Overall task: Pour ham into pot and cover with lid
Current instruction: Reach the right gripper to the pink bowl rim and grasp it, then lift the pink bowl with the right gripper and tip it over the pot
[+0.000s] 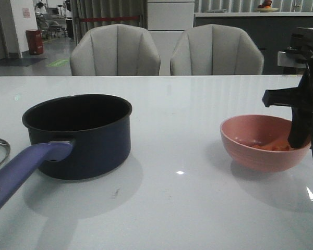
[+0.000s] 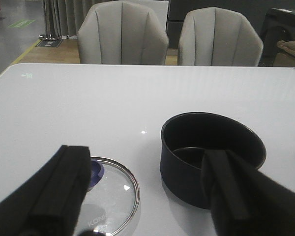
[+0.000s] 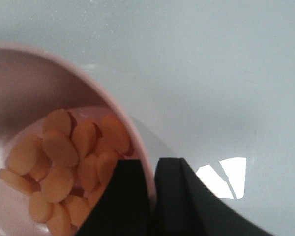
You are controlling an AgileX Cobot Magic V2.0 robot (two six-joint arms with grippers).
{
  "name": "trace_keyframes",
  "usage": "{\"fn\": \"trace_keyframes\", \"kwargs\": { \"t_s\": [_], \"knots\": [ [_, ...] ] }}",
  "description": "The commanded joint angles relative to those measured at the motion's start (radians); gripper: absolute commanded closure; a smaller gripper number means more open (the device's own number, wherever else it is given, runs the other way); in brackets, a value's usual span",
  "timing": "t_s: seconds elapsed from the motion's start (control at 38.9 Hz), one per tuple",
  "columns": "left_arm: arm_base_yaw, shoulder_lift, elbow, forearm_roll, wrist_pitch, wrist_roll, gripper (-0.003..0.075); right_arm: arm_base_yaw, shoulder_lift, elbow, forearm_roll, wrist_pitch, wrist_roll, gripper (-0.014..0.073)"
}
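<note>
Your right gripper (image 3: 150, 196) clamps pink bowl (image 1: 250, 151) rim, right; ham (image 3: 64, 167) inside. Your left gripper (image 2: 142, 196) open, empty, above lid (image 2: 113, 196), far left. Pot (image 1: 83, 135) between, upright, handle (image 1: 21, 172) pointing near-left. Chairs (image 1: 115, 52) beyond table (image 1: 188, 208).

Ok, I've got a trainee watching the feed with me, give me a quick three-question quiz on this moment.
1. True or false: the ham is already in the pot.
2. What is the right claw clamped on? A) the pot handle B) the rim of the pink bowl C) the lid knob
3. Where does the lid lie relative to the pot?

Key
1. False: the slices sit in the pink bowl; the pot looks empty.
2. B, one finger inside, one outside.
3. Flat on the table beside it, on the robot's left, under the open left claw.
</note>
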Motion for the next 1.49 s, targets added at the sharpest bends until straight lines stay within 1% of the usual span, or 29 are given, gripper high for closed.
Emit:
{"fn": "trace_keyframes", "kwargs": {
  "t_s": [0.0,0.13,0.23,0.33,0.46,0.59,0.75,0.9,0.95,1.05,1.13,1.23,1.36,1.47],
  "knots": [
    [-0.008,0.014,-0.025,-0.001,-0.068,-0.004,0.0209,-0.003,-0.036,-0.026,-0.034,-0.022,-0.007,0.0455],
    [-0.008,0.014,-0.025,-0.001,-0.068,-0.004,0.0209,-0.003,-0.036,-0.030,-0.034,0.031,-0.003,0.0455],
    [-0.008,0.014,-0.025,-0.001,-0.068,-0.004,0.0209,0.001,-0.043,-0.067,-0.036,0.083,-0.003,0.0455],
    [-0.008,0.014,-0.025,-0.001,-0.068,-0.004,0.0209,0.034,-0.074,-0.103,-0.045,0.102,-0.010,0.0455],
    [-0.008,0.014,-0.025,-0.001,-0.068,-0.004,0.0209,0.118,-0.134,-0.164,-0.088,0.096,-0.010,0.0455],
    [-0.008,0.014,-0.025,-0.001,-0.068,-0.004,0.0209,0.248,-0.174,-0.272,-0.119,0.091,-0.007,0.0455],
    [-0.008,0.014,-0.025,-0.001,-0.068,-0.004,0.0209,0.366,-0.153,-0.393,-0.119,0.104,0.011,0.0455],
    [-0.008,0.014,-0.025,-0.001,-0.068,-0.004,0.0209,0.451,-0.088,-0.504,-0.119,0.080,0.011,0.0455],
    [-0.008,0.014,-0.025,-0.001,-0.068,-0.004,0.0209,0.468,-0.061,-0.532,-0.119,0.053,0.011,0.0455],
    [-0.008,0.014,-0.025,-0.001,-0.068,-0.004,0.0209,0.507,-0.017,-0.563,-0.159,-0.072,0.011,0.0455],
    [-0.008,0.014,-0.025,-0.001,-0.068,-0.004,0.0209,0.524,0.005,-0.562,-0.185,-0.173,0.011,0.0455],
    [-0.008,0.014,-0.025,-0.001,-0.068,-0.004,0.0209,0.534,0.036,-0.559,-0.210,-0.271,0.011,0.0455],
    [-0.008,0.014,-0.025,-0.001,-0.068,-0.004,0.0209,0.543,0.054,-0.525,-0.263,-0.424,0.011,0.0457],
    [-0.008,0.014,-0.025,-0.001,-0.068,-0.004,0.0209,0.548,0.055,-0.451,-0.313,-0.638,0.011,0.0457]
  ]
}}
